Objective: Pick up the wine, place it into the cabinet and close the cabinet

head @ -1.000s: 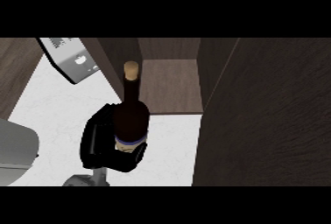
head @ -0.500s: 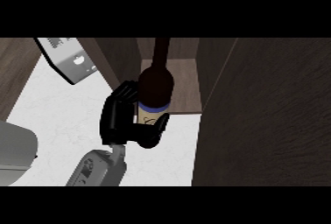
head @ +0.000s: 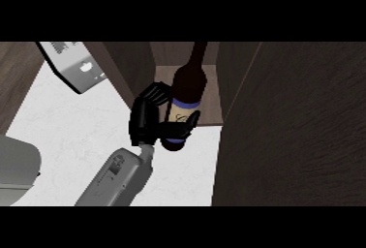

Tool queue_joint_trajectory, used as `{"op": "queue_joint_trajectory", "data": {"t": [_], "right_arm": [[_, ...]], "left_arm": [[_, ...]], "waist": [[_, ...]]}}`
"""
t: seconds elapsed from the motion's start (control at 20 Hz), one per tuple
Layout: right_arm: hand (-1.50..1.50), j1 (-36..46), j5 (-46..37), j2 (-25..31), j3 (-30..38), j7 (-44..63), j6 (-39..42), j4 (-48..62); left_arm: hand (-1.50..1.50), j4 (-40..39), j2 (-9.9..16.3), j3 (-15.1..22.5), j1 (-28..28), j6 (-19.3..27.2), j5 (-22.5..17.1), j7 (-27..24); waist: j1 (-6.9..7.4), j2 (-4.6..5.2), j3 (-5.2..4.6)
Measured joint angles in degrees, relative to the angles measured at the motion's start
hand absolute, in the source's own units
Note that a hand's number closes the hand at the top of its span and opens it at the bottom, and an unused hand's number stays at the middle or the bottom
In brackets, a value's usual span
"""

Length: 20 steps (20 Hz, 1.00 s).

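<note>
Judging by its dark glass body and slim neck, the wine bottle [head: 184, 104] is likely heavy, rigid, smooth enough to slip and breakable, so the labelled midsection is the sensible place to hold it (the neck offers less to wrap around). The hand [head: 148, 120], rising from a grey forearm at about 7 o'clock, has its fingers [head: 180, 130] curled round the bottle's label band, with the bottle tilted and its neck pointing toward 12 o'clock into the open cabinet [head: 207, 63]. Which hand this is cannot be told for certain, though it comes in left of centre.
</note>
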<state>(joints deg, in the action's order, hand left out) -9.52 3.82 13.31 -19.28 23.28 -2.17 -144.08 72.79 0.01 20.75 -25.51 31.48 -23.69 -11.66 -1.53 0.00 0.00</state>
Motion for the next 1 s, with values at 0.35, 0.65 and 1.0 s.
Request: {"op": "queue_joint_trajectory", "data": {"t": [0.35,0.65,1.0], "right_arm": [[-1.50,-1.2,0.4,-0.5,0.3,-1.1,1.3,0.0],[-1.50,-0.6,0.6,-0.9,0.6,-0.8,2.0,0.1],[-1.50,-1.4,1.0,-0.9,1.5,-1.0,3.3,0.1]], "left_arm": [[1.50,-9.8,0.0,2.8,-2.2,1.1,-5.6,-7.1],[1.50,-17.6,0.0,4.8,-5.2,0.9,-13.2,-14.0],[1.50,-24.5,0.0,5.5,-9.2,-0.8,-21.1,-18.2]], "waist": [[-0.28,0.07,-0.02],[-0.65,0.21,-0.06],[-0.75,0.20,-0.05]]}}
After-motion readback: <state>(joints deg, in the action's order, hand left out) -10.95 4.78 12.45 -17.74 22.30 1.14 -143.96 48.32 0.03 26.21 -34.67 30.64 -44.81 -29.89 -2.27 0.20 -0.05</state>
